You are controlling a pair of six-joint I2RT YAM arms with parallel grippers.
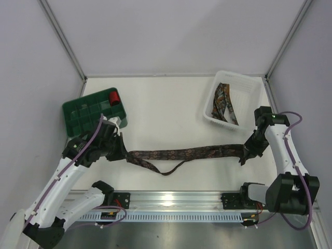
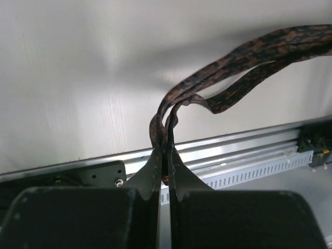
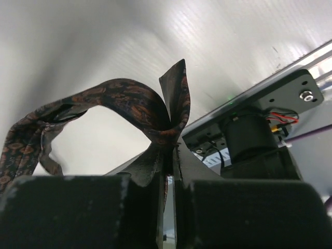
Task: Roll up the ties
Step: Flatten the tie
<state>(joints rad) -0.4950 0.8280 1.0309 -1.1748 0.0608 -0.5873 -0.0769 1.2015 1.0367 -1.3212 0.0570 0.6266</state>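
A long dark patterned tie (image 1: 187,153) stretches across the table between both arms, and a narrow loop of it sags toward the near edge. My left gripper (image 1: 123,153) is shut on its left end; in the left wrist view the fabric (image 2: 218,78) runs out from between the closed fingertips (image 2: 167,155). My right gripper (image 1: 246,151) is shut on the tie's right end, and the cloth (image 3: 140,104) bunches above the closed jaws (image 3: 170,150) with a pointed flap standing up. Another tie (image 1: 224,104) lies in the white basket (image 1: 244,83).
A green compartment tray (image 1: 83,111) sits at the far left with a small red roll (image 1: 114,97) in one cell. The white basket stands at the far right. A metal rail (image 1: 176,199) with both arm bases runs along the near edge.
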